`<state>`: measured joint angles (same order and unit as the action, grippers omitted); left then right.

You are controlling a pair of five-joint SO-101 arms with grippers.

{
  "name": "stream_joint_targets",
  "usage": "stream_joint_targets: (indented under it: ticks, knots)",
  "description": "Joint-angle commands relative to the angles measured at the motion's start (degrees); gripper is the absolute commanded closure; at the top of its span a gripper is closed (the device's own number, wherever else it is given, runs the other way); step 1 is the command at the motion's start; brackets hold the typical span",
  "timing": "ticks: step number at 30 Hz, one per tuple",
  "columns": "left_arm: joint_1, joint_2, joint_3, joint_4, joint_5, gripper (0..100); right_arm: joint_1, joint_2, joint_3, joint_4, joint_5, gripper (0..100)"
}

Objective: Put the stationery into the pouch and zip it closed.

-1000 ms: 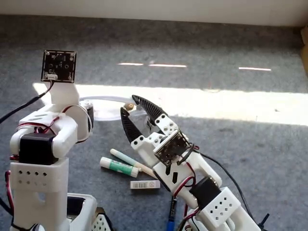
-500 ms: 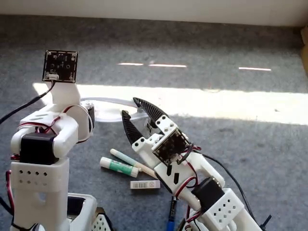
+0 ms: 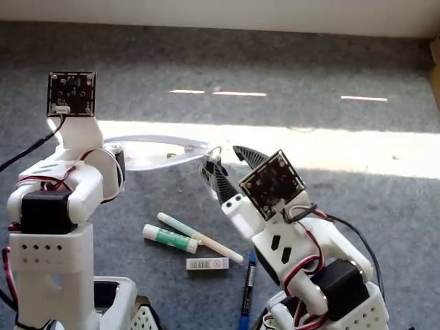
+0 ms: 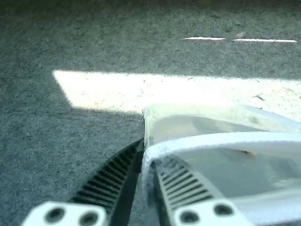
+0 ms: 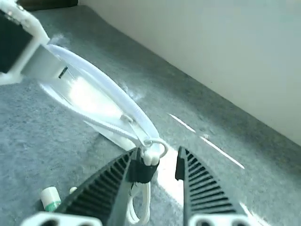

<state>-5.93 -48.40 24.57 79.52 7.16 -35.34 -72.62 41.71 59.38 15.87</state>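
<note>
A clear pouch (image 3: 155,152) with a white zip hangs above the carpet. My left gripper (image 4: 143,153) is shut on one end of the pouch (image 4: 211,141). At the other end, my right gripper (image 5: 157,157) stands open around the zipper pull (image 5: 151,151), which rests against one finger. In the high view the right gripper (image 3: 221,175) sits just below the zipper pull (image 3: 214,154). On the carpet lie a green-and-white glue stick (image 3: 170,238), a white pen (image 3: 199,237), a labelled eraser (image 3: 207,263) and a blue pen (image 3: 246,285).
Grey carpet (image 3: 344,206) covers the floor, with a bright sunlit band (image 3: 330,148) behind the pouch. A pale wall (image 5: 225,52) runs along the far side. The stationery lies between the two arm bases.
The right arm rose and turned, and its gripper moved right to the pouch's zipper end. The pouch now stretches out toward the right. The left arm shifted slightly left.
</note>
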Motion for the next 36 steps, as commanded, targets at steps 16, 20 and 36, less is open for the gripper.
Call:
stream_joint_targets:
  ticks: [16,20,36]
  knots:
    - [-0.92,-0.31,3.38,-4.66,0.62,99,8.22,0.4,9.01,18.95,-23.47,87.5]
    - [-0.92,-0.31,3.56,-4.75,0.62,99,8.22,0.48,14.37,19.12,-23.56,87.5]
    - [-0.92,-0.31,3.65,-4.48,0.62,99,6.46,17.8,15.6,25.63,-40.35,87.5]
